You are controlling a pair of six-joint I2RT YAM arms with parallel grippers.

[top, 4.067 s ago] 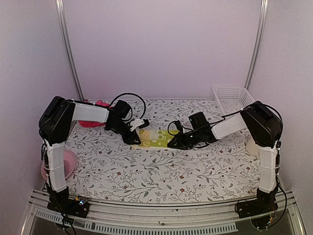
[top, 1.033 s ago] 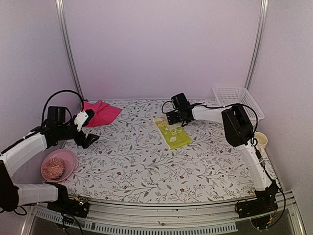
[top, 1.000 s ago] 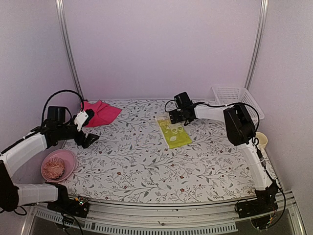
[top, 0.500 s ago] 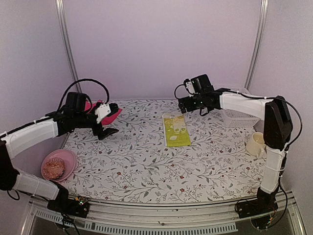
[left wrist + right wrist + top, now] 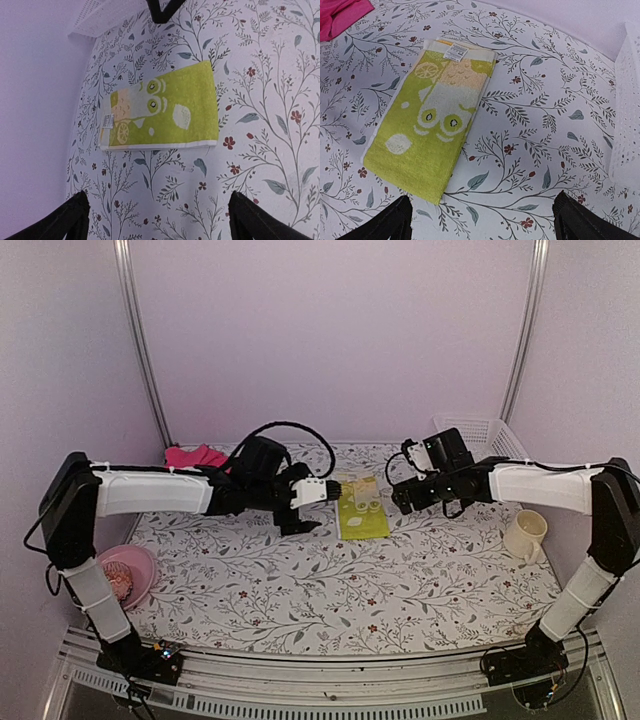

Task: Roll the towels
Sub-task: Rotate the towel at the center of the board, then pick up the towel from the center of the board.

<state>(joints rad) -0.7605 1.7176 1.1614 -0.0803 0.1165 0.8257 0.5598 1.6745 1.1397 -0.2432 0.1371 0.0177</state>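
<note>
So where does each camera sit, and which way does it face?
Top external: fixed high behind the bases, looking down over the flowered table; left arm and right arm show.
Left wrist: on the left arm, facing the yellow-green printed cloth towel; the left gripper's open fingertips show.
Right wrist: on the right arm, facing the same towel; the right gripper's open fingertips show.
Shared: all three see that flat towel.

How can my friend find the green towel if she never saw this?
Find the flowery table and look at its middle, toward the back. The yellow-green towel lies flat there, folded into a long strip. Unlike the crumpled pink towel in the back left corner, it has two big cartoon eyes.
</note>
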